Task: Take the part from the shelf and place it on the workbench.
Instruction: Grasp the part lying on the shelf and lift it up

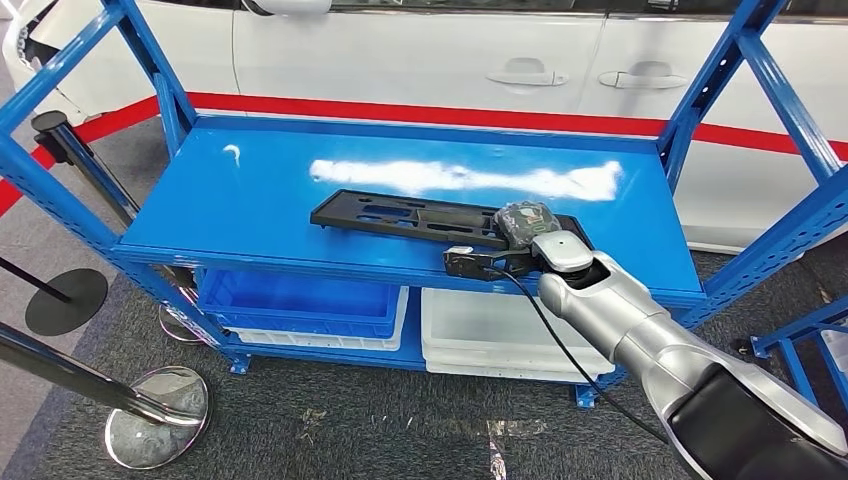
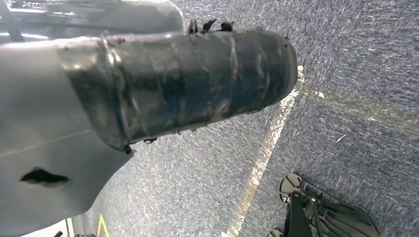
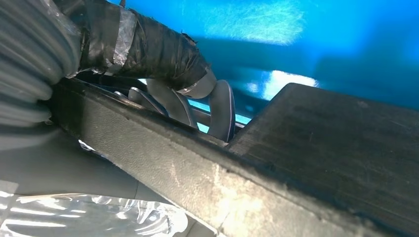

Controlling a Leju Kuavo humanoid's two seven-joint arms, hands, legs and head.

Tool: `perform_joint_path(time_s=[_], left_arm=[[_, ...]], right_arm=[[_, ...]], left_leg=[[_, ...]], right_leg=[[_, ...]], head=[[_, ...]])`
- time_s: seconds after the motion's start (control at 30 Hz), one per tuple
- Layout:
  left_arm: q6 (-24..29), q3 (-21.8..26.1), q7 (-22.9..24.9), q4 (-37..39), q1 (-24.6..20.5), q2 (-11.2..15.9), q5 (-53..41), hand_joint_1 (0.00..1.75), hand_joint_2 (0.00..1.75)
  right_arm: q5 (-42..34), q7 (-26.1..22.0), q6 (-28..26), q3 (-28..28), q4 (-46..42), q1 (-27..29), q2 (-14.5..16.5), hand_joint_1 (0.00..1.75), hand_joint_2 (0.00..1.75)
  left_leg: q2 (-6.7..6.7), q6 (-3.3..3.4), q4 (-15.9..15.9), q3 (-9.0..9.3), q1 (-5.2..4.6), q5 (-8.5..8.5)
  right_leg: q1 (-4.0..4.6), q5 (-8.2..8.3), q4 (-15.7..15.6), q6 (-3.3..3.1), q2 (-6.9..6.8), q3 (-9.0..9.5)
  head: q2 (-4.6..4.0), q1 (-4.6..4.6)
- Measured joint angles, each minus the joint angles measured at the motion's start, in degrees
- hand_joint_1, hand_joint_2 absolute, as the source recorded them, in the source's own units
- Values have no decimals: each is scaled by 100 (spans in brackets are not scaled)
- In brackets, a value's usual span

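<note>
Fingers [image 3: 217, 106] on the right hand [image 1: 527, 226] are curling around the black part's [image 1: 400, 216] near end, which is lying flat on the blue shelf [image 1: 260, 190].

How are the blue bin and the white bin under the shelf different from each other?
Colour: the blue bin is blue all over, while the white bin is pale white. Place: the blue bin is under the left half of the blue shelf, the white bin under the right half, below the right hand. Both are shallow, rectangular and partly hidden by the shelf's front edge.
</note>
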Motion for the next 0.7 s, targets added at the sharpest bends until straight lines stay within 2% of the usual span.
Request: perform_joint_path(time_s=[0.1,0.23,0.37,0.53,0.7], left_arm=[[0,0,0,0,0,3,3,0,0],[2,0,5,0,1,3,7,0,0],[14,0,20,0,5,3,-11,0,175],[22,0,-40,0,8,3,-44,0,175],[21,0,-86,0,16,3,-65,0,175]], right_arm=[[86,-1,-173,0,0,2,0,175,175],[508,160,-1206,0,-71,-10,0,175,175],[1193,447,-1999,-33,-449,-158,-19,175,175],[1913,673,-1991,-265,-1302,-545,-108,175,175],[2127,716,-1703,-599,-2184,-943,-269,175,175]], left_leg=[[0,0,-2,1,0,0],[-5,-1,-3,0,0,1],[3,-2,-2,-1,0,3],[8,-2,-3,2,0,3],[7,-2,-4,1,0,3]], right_leg=[[0,0,0,0,0,0],[0,0,1,0,0,0],[-1,0,3,0,12,-5],[-1,0,2,0,11,-8],[-1,0,2,0,10,-8]], head=[[0,0],[0,0],[0,1],[0,0],[0,0]])
